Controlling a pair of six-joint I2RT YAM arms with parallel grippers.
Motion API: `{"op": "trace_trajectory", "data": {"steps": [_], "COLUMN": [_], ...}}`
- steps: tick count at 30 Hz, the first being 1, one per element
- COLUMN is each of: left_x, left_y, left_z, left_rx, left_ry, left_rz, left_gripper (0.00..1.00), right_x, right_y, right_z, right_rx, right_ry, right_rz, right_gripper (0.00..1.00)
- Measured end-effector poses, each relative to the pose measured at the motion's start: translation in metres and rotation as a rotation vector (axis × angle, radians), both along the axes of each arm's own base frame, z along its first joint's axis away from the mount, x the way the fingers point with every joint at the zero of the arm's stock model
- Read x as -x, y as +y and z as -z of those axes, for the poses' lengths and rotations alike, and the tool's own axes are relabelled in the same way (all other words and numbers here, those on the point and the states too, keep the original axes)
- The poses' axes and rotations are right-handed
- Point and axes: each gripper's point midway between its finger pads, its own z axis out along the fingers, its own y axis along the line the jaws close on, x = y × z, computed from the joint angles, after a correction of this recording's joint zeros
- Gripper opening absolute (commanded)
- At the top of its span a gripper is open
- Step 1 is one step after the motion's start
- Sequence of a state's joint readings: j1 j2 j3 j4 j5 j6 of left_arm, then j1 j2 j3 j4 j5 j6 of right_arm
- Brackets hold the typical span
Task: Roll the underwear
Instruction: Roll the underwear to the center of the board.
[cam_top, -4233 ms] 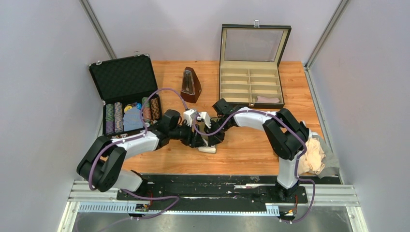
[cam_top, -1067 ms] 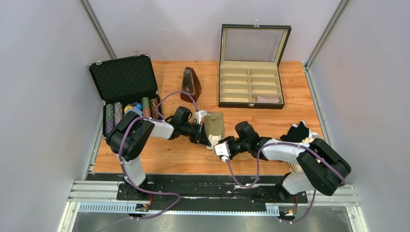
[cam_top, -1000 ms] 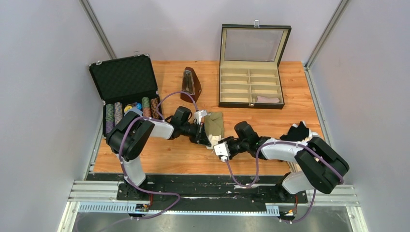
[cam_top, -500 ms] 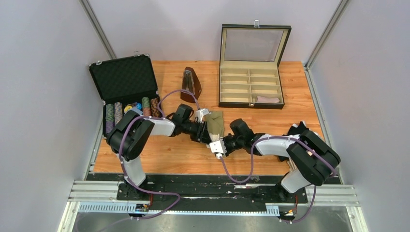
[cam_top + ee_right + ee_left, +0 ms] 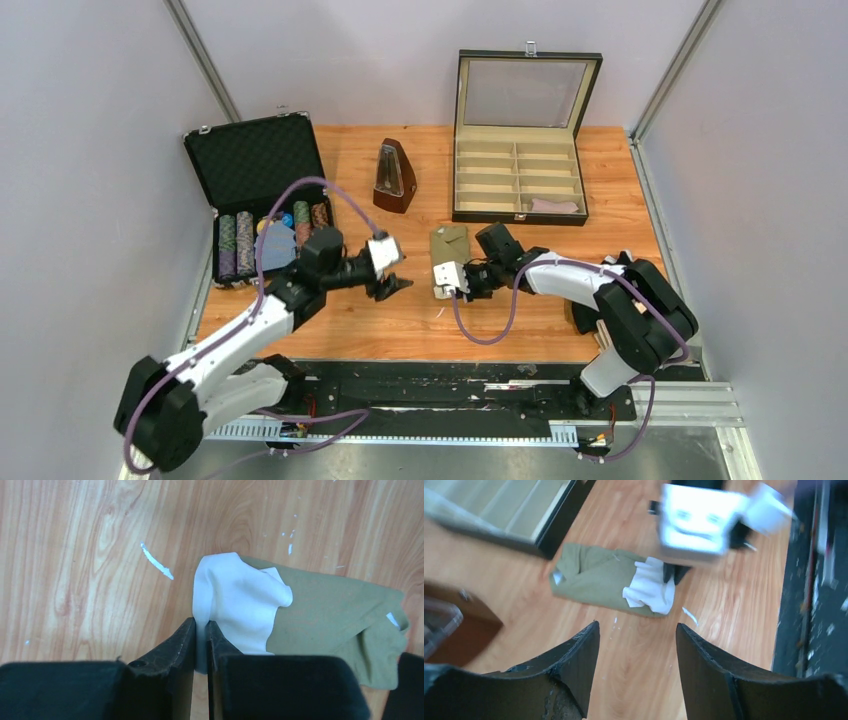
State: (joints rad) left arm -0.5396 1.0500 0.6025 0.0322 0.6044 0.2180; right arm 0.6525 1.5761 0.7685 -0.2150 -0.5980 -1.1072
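Note:
The olive-khaki underwear (image 5: 448,243) lies folded flat on the wooden table in front of the compartment box. It also shows in the left wrist view (image 5: 596,577) and the right wrist view (image 5: 330,615). Its pale waistband (image 5: 235,597) is bunched at the near end. My right gripper (image 5: 201,626) is shut on the edge of this waistband, seen from above at the underwear's near end (image 5: 447,279). My left gripper (image 5: 392,286) is open and empty, a short way left of the underwear, its fingers (image 5: 579,660) above bare wood. The cream and black underwear are partly hidden behind my right arm.
An open black case of poker chips (image 5: 262,190) stands at the back left. A brown metronome (image 5: 394,176) is behind the grippers. The open compartment box (image 5: 520,150) at the back holds a pinkish cloth (image 5: 555,206). The table's black front rail (image 5: 440,372) is near.
My left gripper has left the olive underwear and drawn back left, now open. My right gripper has moved up to the underwear's near end and shut on the pale waistband.

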Motion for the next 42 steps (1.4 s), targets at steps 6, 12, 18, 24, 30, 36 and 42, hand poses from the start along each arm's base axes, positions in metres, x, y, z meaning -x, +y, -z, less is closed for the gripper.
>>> {"op": "trace_trajectory", "data": {"steps": [6, 12, 18, 24, 30, 36, 42], "left_x": [0.062, 0.079, 0.071, 0.051, 0.031, 0.026, 0.019], "left_y": [-0.01, -0.029, -0.056, -0.08, -0.08, -0.08, -0.088], "left_z": [0.05, 0.112, 0.125, 0.123, 0.125, 0.129, 0.131], "left_rx": [-0.158, -0.262, -0.258, -0.292, -0.362, -0.389, -0.398], "left_ry": [-0.533, -0.712, -0.856, -0.956, -0.994, -0.994, -0.993], "left_rz": [0.42, 0.639, 0.685, 0.628, 0.565, 0.556, 0.557], "left_gripper": [0.71, 0.71, 0.69, 0.62, 0.54, 0.45, 0.29], "right_x": [0.013, 0.021, 0.024, 0.028, 0.028, 0.024, 0.024], "right_y": [-0.007, -0.008, -0.008, -0.009, -0.008, -0.007, -0.008], "right_z": [0.004, 0.004, 0.004, 0.003, -0.004, -0.009, -0.009], "right_rx": [0.02, 0.019, 0.018, 0.014, -0.005, -0.021, -0.022], "right_ry": [0.094, 0.146, 0.18, 0.214, 0.252, 0.271, 0.275], "right_rz": [0.019, 0.032, 0.05, 0.068, 0.09, 0.109, 0.111], "right_gripper": [0.09, 0.09, 0.09, 0.09, 0.09, 0.09, 0.11]}}
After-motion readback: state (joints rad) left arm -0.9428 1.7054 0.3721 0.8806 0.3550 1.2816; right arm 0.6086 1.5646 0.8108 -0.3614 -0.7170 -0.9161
